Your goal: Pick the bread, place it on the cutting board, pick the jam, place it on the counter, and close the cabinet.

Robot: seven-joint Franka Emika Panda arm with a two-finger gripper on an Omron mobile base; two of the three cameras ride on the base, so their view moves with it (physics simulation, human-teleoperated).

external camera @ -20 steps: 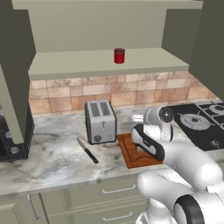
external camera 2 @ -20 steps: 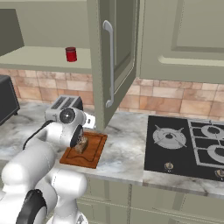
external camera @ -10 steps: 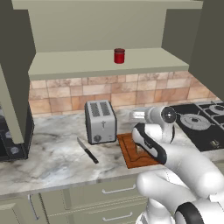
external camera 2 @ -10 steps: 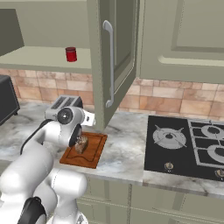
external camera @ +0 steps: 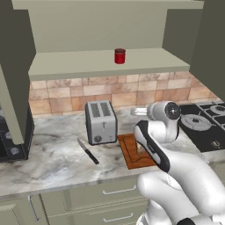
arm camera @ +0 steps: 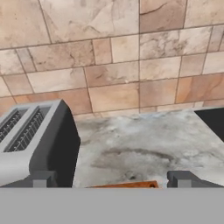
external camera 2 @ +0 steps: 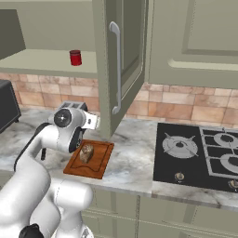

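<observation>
The cabinet [external camera 2: 118, 69] hangs open, the jam [external camera: 119, 56] on its shelf at 12 o'clock. On the marbled counter [external camera: 57, 160], the cutting board [external camera 2: 100, 160] carries the bread [external camera 2: 86, 153]. The hand [arm camera: 109, 179] is spread wide, empty, toaster [external camera: 100, 121] at its 9 o'clock.

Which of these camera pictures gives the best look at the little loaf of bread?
The right base view: the bread lies in plain sight on the cutting board, crust and pale cut face visible. In the left base view the robot's arm covers most of the board, hiding the loaf. The hand view catches just the board's edge beside the toaster.
</observation>
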